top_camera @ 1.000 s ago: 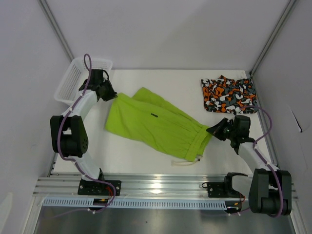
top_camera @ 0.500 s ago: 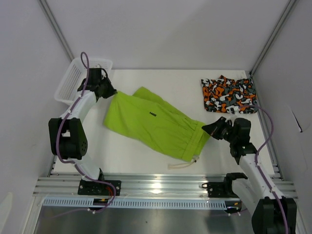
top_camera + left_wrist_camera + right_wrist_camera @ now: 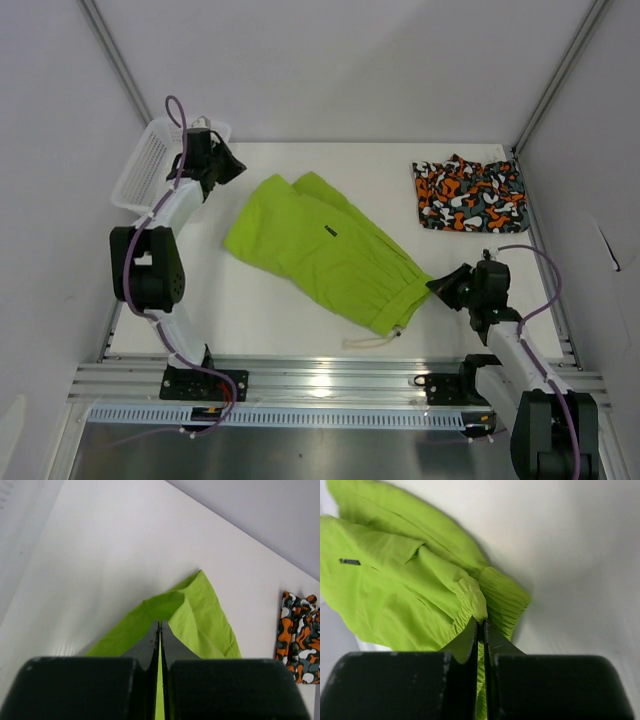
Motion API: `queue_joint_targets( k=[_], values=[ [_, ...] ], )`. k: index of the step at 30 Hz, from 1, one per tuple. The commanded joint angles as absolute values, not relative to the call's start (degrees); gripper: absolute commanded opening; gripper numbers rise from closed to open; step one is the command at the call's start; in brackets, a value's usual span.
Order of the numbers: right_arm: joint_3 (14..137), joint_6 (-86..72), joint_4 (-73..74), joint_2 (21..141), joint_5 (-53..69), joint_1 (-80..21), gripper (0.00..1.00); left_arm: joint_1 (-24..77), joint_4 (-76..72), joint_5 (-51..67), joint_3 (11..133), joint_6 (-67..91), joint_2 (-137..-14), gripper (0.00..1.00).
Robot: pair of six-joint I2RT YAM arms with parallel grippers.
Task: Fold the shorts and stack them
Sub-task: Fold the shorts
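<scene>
The lime green shorts point(image 3: 320, 250) lie spread diagonally across the middle of the table. Their waistband point(image 3: 470, 592) is bunched at the near right, where my right gripper point(image 3: 437, 283) point(image 3: 481, 621) is shut on it. My left gripper point(image 3: 238, 167) point(image 3: 160, 622) is shut and raised near the basket. It stands a little off the shorts' far-left leg corner point(image 3: 180, 600), which lies curled over on the table with no fabric clearly pinched. The camo shorts point(image 3: 468, 195) point(image 3: 297, 635) lie folded at the far right corner.
A white mesh basket point(image 3: 145, 165) stands at the far left, right behind my left arm. The shorts' white drawstring point(image 3: 370, 342) trails toward the near edge. Metal rails point(image 3: 320, 380) run along the front, and walls close in on both sides.
The green shorts have slid and turned to the right. My right gripper pulled the waistband nearer. My left gripper rose toward the basket and the leg corner is no longer at its tips.
</scene>
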State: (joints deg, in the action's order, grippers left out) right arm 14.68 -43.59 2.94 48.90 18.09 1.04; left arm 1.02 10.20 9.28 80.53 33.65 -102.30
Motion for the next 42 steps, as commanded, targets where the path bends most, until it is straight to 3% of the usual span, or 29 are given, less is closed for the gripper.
queue_joint_targets(
  k=[1,10,15,18,20,21,25,29,34,42],
  values=[
    [14.4,-45.2,3.2,51.0,11.7,1.5,0.0,2.5,3.3,10.8,86.3,35.0,-108.5,0.0],
    [16.3,-43.5,6.0,55.3,10.3,1.1,0.0,5.6,12.0,9.7,101.4,32.3,-120.8,0.0],
    [17.3,-43.6,5.5,58.3,10.3,1.1,0.02,6.4,13.8,9.6,104.4,29.6,-122.9,0.08],
    [18.1,-43.1,5.5,59.9,10.7,1.0,0.08,7.4,14.9,10.5,107.2,26.8,-124.4,0.22],
    [18.7,-42.5,5.6,60.5,11.0,0.8,0.21,8.3,17.1,11.1,108.5,24.4,-125.6,0.35],
    [19.5,-41.9,5.9,60.7,11.3,0.7,0.33,9.0,19.3,10.5,110.5,23.0,-126.4,0.46],
    [23.1,-38.1,8.3,60.5,9.9,0.2,0.51,11.0,26.0,8.4,114.2,20.8,-128.3,0.66],
    [28.5,-33.2,11.9,60.1,7.0,-2.3,0.53,11.3,28.8,10.5,115.6,21.6,-129.8,0.75],
    [34.5,-29.6,14.9,59.9,2.2,-4.7,0.6,11.9,34.2,11.2,121.7,22.2,-134.6,0.75],
    [41.0,-28.7,13.2,64.9,3.8,-6.3,0.61,12.1,39.1,7.7,123.7,23.9,-138.8,0.71]
  ],
)
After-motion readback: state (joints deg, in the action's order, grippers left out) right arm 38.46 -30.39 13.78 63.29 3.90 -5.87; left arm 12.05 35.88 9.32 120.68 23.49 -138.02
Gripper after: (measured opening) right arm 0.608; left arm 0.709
